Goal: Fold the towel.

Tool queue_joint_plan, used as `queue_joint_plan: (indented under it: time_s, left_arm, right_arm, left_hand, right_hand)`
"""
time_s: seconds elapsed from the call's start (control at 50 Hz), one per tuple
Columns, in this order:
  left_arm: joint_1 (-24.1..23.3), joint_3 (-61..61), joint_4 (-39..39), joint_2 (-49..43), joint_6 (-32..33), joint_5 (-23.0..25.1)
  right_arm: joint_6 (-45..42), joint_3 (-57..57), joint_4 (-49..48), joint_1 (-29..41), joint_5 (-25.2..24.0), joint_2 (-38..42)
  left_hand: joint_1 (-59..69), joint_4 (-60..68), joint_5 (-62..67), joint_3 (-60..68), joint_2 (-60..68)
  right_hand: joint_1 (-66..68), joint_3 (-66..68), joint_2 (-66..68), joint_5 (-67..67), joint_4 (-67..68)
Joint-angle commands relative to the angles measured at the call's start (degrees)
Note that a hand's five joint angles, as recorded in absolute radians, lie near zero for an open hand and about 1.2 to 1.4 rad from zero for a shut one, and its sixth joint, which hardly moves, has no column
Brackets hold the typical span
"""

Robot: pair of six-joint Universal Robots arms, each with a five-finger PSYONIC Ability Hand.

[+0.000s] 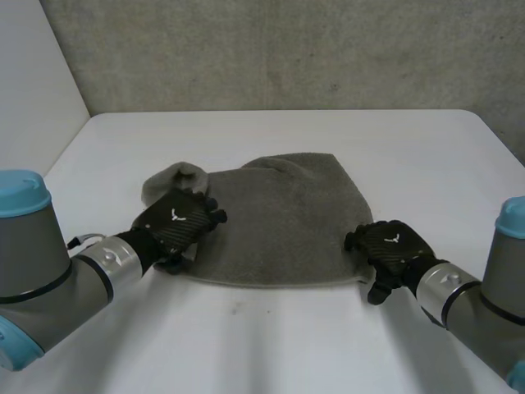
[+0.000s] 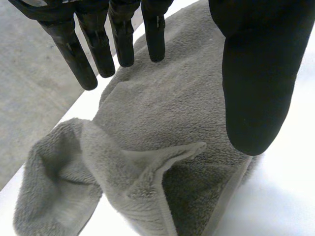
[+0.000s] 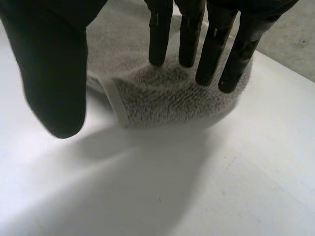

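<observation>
A grey towel [image 1: 279, 217] lies folded over on the white table [image 1: 271, 336], its left end bunched up. My left hand [image 1: 179, 223] hovers over the towel's near left corner, open, fingers straight and apart from the thumb. In the left wrist view the fingers [image 2: 123, 39] hang above the towel [image 2: 162, 113], whose corner is rumpled and folded back below the palm. My right hand [image 1: 389, 246] sits at the towel's near right corner, open. In the right wrist view its fingers [image 3: 189, 37] point down just above the towel's folded edge [image 3: 167, 98], holding nothing.
The table's far edge meets a grey wall [image 1: 287, 49]. A white panel [image 1: 33, 74] stands at the left. Bare table lies in front of the towel and to its right.
</observation>
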Motion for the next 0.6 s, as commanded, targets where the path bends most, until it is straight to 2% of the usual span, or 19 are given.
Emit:
queue_joint_plan:
  time_s: [0.02,0.32,0.38,0.42,0.44,0.46,0.6]
  left_arm:
    - [1.0,0.0,-0.5,-0.4,0.2,4.2]
    - [2.5,-0.6,-0.8,-0.4,-0.3,4.9]
    - [2.6,-0.6,-0.8,-0.4,-0.6,4.9]
    - [2.7,-0.6,-0.8,-0.4,-0.7,4.9]
    - [2.7,-1.1,-0.8,-0.4,-0.7,4.9]
    - [2.7,-1.6,-0.6,-0.3,-0.7,5.0]
    - [2.1,-2.0,-0.4,-0.7,-3.1,5.0]
  right_arm:
    - [-1.4,-1.3,-3.0,0.4,-0.2,3.7]
    - [-0.3,-2.9,-3.3,1.8,0.2,4.5]
    - [0.1,-3.6,-3.3,2.2,0.4,5.3]
    - [0.6,-4.8,-4.0,2.6,1.4,6.3]
    - [0.6,-4.8,-4.0,2.6,1.4,6.3]
    - [0.7,-5.6,-4.7,2.7,2.0,7.0]
    - [0.9,-11.3,-4.5,2.8,3.5,7.5]
  left_hand:
    - [5.3,5.2,5.4,5.2,5.2]
    - [6.4,6.2,6.4,6.2,6.2]
    - [6.4,6.2,6.4,6.2,6.2]
    - [6.2,6.1,6.2,6.0,6.1]
    - [6.2,6.1,6.2,6.0,6.1]
    - [6.2,6.1,6.2,6.0,6.1]
    - [6.4,6.2,6.4,6.2,6.2]
  right_hand:
    - [12.0,8.3,9.5,8.7,8.0]
    - [17.2,13.5,14.7,13.9,13.2]
    - [23.8,20.1,21.3,20.5,19.7]
    - [42.8,39.1,40.4,39.5,38.8]
    - [43.0,39.2,40.5,39.6,38.9]
    - [55.8,52.1,53.3,52.5,51.7]
    - [57.0,53.3,54.5,53.7,53.0]
